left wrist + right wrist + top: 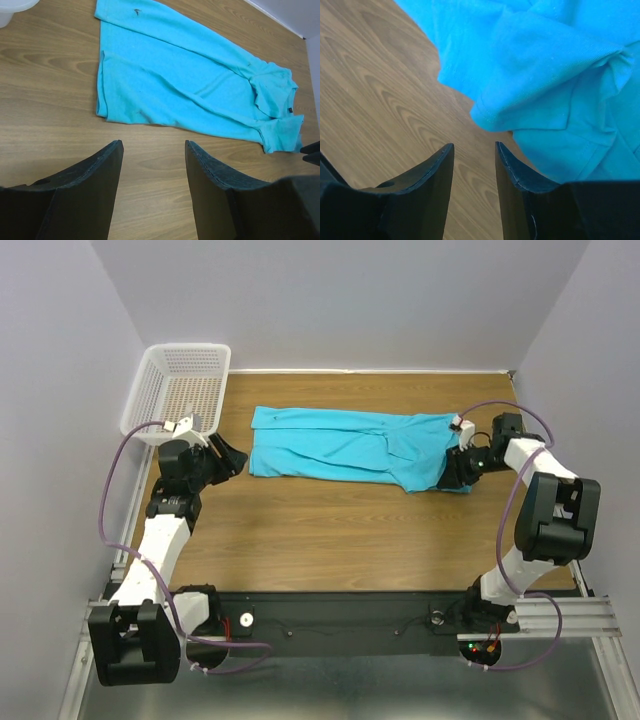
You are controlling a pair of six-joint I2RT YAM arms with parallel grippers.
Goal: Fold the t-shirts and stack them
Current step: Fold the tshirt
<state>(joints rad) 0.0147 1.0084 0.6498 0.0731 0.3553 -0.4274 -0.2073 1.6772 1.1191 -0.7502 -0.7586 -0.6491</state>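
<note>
T-shirt [345, 445] lies on table [330, 530] between spread left claw [232, 458] and spread right claw [450, 468], basket [138, 400] beyond.

A single turquoise shirt [350, 445] lies on the far half of the wooden tabletop [330, 530], stretched left to right as a long, narrow band, folded over on itself lengthwise. Its left end is flat with a straight edge. Its right end is rumpled, with overlapping layers and a loose flap toward the near side. A small dark mark [135, 11] sits near the far left corner.
</note>
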